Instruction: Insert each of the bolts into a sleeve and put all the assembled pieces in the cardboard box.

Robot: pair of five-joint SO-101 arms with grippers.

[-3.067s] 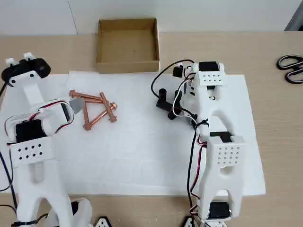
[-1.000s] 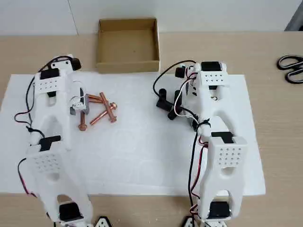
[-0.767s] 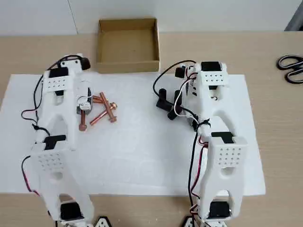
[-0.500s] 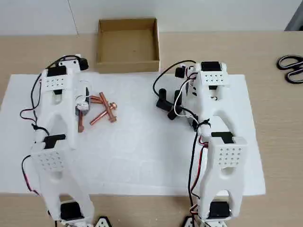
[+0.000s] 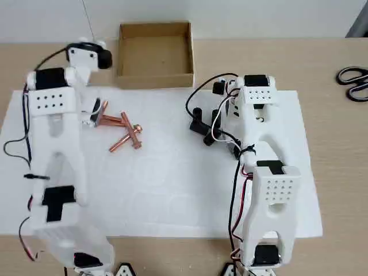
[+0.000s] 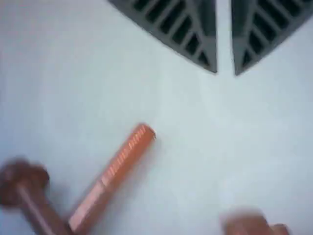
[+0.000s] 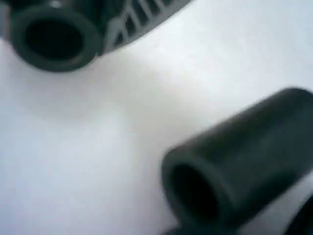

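- Found left hand (image 6: 226, 68) released, narrowly parted, empty, just beside copper-coloured metal bolts (image 5: 122, 142) lying left on white foam sheet (image 5: 172, 190).
- Found right hand (image 5: 215, 123) among black plastic tubular sleeves (image 7: 239, 152); could not tell its grip.

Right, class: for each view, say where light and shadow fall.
High view: even light, only faint shadows on the white sheet. Left wrist view: a paler streak runs along the bolt. Right wrist view: the sleeve throws a soft shadow on the sheet, and its bore is dark.
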